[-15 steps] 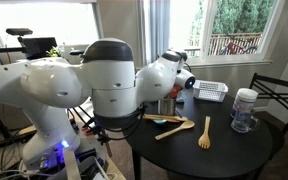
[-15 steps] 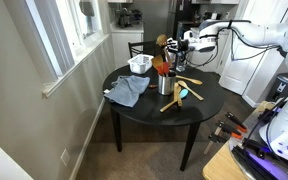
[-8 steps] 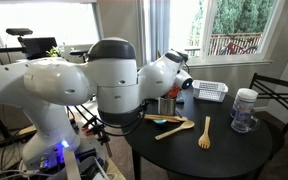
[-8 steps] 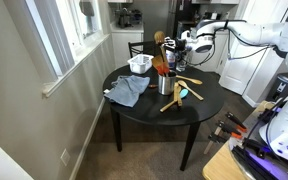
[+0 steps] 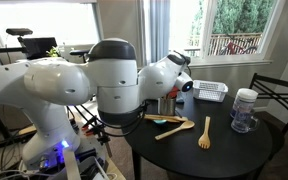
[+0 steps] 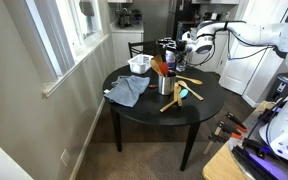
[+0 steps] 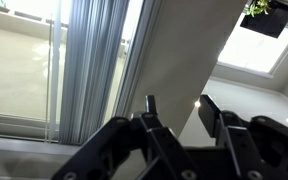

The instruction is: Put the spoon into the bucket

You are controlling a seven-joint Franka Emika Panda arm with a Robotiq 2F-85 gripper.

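While the arm (image 5: 114, 75) fills most of an exterior view, we read it as folded over the near edge of the round black table (image 5: 234, 150). The wrist is raised above the clutter, not down at it.

On the far side sits the white slotted basket (image 5: 211, 91). The clear jar (image 5: 244, 110) stands well apart near the opposite rim. Neither is in the way.

The bucket (image 5: 167, 105) stands upright on the table close under the wrist, partly hidden by the arm, but the other exterior view shows utensils standing in it. It looks placed within easy reach for a drop from above.

The gripper (image 7: 178, 103) points out at wall and window blinds in the wrist view, away from the table. Its jaws are parted to a moderate gap, with only wall showing between the tips. We take it as empty.

Other utensils lie flat on the table just beside the bucket:
- a wooden spoon (image 5: 176, 128), handle angled away from the bucket
- a teal spoon (image 5: 167, 119) between the wooden spoon and the bucket
- a wooden fork (image 5: 205, 133) a bit further off

We can't tell which spoon is meant.

Our judgement is that a wooden spoon has just been let go into the bucket.
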